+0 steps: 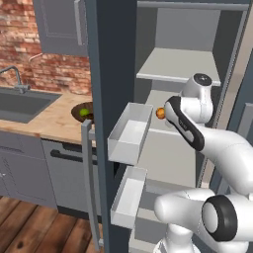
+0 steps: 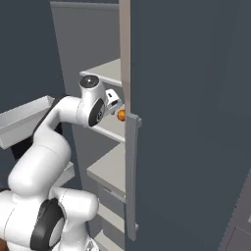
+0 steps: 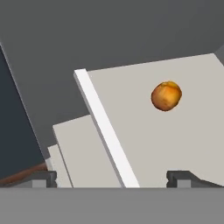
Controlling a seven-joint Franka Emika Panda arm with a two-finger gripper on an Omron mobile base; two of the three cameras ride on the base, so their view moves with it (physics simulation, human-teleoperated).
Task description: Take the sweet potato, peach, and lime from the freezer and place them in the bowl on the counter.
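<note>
The peach (image 3: 166, 96), a smooth orange ball, lies on a pale grey shelf inside the open freezer (image 1: 114, 59); it also peeks out beside my forearm (image 1: 160, 113) and by the door edge (image 2: 121, 115). My gripper (image 3: 111, 178) is open, with nothing between its fingertips (image 3: 183, 177), and hangs short of the peach, which is ahead and to the right. The lime (image 1: 84, 112), bright green, rests in the dark wooden bowl (image 1: 75, 110) on the counter (image 1: 52, 122). The sweet potato is out of view.
White door bins (image 1: 129, 132) (image 1: 129, 195) jut from the freezer door just left of my arm. A long grey handle (image 1: 89, 183) runs down the door. The grey sink (image 1: 20, 106) is at the far left. Another freezer door with a handle (image 2: 131, 176) crowds the right.
</note>
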